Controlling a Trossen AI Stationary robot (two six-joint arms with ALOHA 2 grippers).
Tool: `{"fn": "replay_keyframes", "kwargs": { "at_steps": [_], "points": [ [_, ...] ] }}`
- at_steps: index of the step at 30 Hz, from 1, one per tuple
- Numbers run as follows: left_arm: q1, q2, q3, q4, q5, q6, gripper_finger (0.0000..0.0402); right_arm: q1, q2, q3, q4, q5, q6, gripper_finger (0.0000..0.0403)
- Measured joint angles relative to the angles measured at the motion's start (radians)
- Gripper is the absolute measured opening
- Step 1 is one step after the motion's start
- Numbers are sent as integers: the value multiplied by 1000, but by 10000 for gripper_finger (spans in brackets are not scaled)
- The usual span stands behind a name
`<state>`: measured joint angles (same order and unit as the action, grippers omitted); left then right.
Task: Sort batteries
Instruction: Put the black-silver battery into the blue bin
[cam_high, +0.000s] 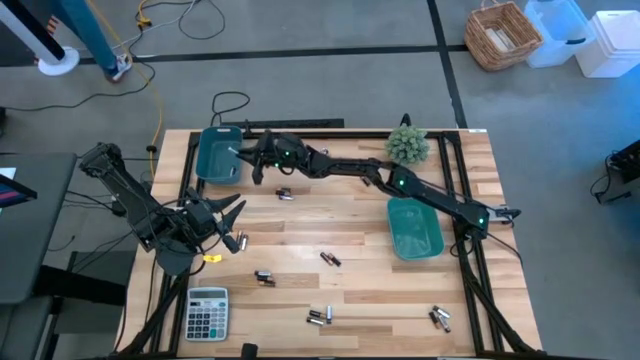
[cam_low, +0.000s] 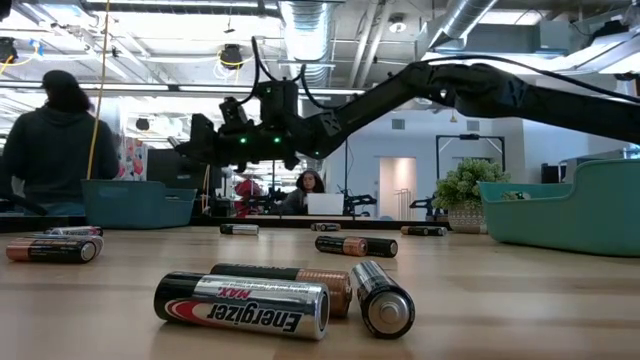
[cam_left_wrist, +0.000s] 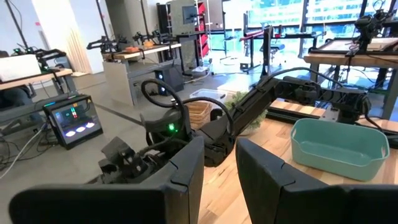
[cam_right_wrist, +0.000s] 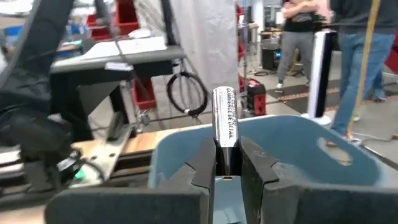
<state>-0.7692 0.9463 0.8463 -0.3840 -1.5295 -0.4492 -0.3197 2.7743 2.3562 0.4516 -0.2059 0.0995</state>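
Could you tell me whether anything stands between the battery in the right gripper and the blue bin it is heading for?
Nothing visible does. The right gripper holds the battery upright, right at the blue bin, whose open top looks clear.

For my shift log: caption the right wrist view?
Right gripper holds a battery upright before the blue bin.

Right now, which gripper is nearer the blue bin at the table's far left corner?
Right. The right gripper hangs at the blue bin's rim, holding a battery upright. The left gripper sits apart from it.
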Motion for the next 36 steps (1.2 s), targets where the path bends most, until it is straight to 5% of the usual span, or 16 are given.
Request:
{"fn": "replay_keyframes", "kwargs": {
  "at_steps": [36],
  "points": [
    [13,0,0,0,0,0,89,9,0,-1,-126,-14,6,31]
  ]
}}
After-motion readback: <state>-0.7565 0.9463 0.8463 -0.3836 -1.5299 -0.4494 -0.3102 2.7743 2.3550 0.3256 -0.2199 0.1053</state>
